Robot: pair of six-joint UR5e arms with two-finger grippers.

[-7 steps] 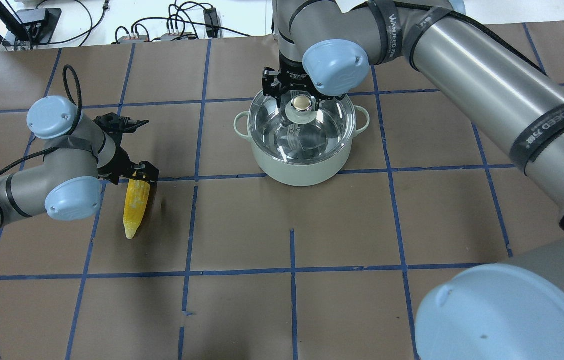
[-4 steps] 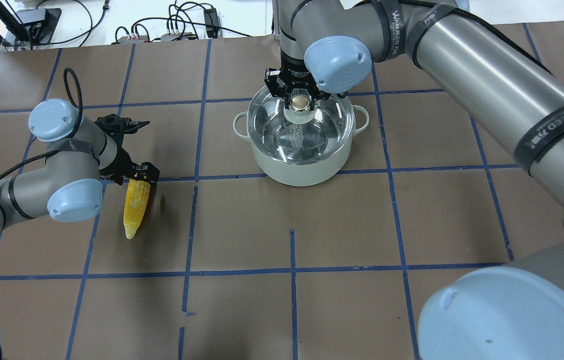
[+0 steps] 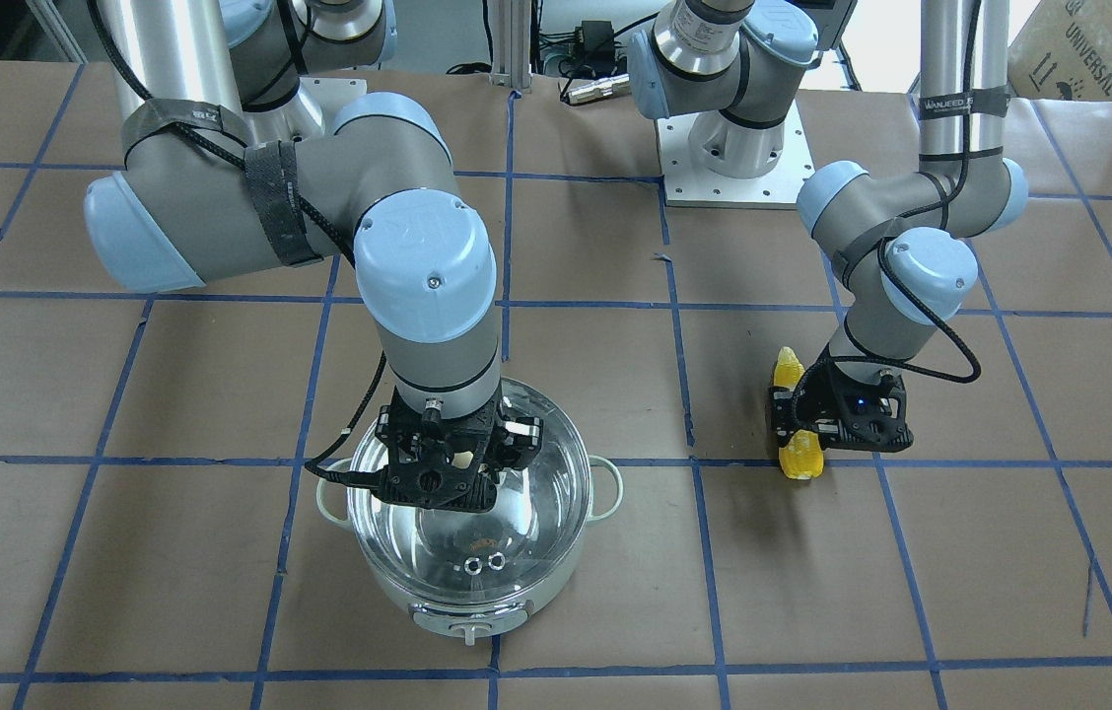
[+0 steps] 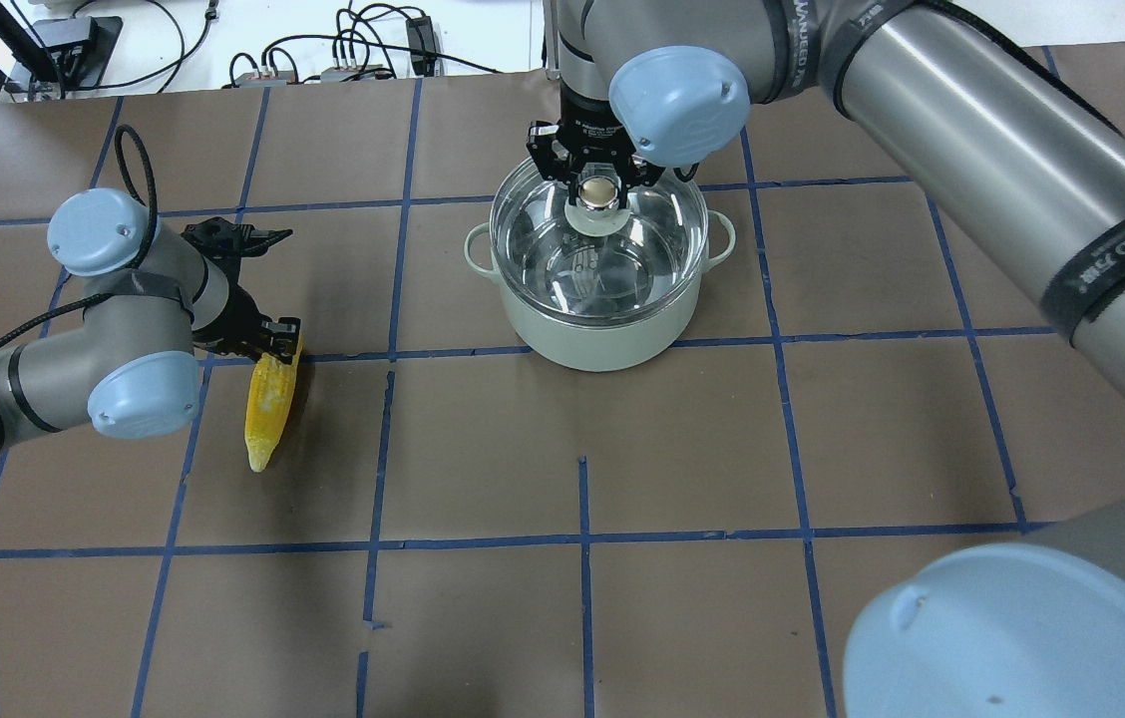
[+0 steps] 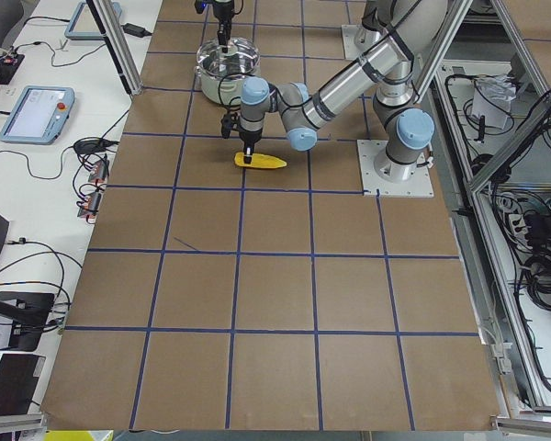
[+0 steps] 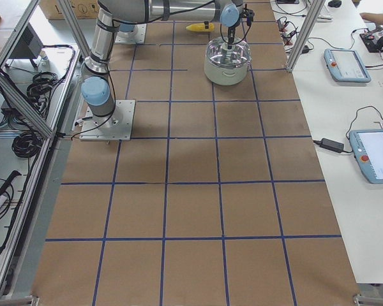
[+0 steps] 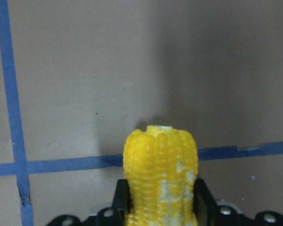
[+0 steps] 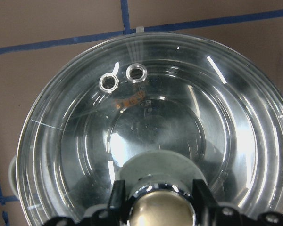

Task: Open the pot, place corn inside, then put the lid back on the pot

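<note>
Our right gripper (image 4: 598, 189) hangs straight down over the pot (image 4: 602, 339), its two fingers (image 8: 117, 197) pressed on either side of the knob (image 8: 160, 212) at the centre of the lid (image 4: 622, 264). The glass rim covers the pot's mouth and reaches out over its wall all round. It looks raised a little, but we cannot tell the gap for sure. The two vent holes (image 8: 122, 77) sit near the lid's rim on the side of the pot's control knob (image 3: 469, 631), and the loop handles (image 4: 476, 249) stick out past the glass on both sides. Well apart from the pot, across a stretch of bare paper, our left gripper (image 4: 280, 339) is clamped on the thick end of the corn (image 4: 265, 414). The tapered tip points away from the pot. We cannot tell whether the cob touches the surface or hangs just over it. The table (image 4: 722, 449) is covered in brown paper divided into squares by blue tape lines (image 4: 582, 543). Along its far edge run cables (image 4: 353, 50), and in the side views white benches with tablets (image 6: 348, 64) and aluminium frame posts (image 6: 300, 38) border the table.
</note>
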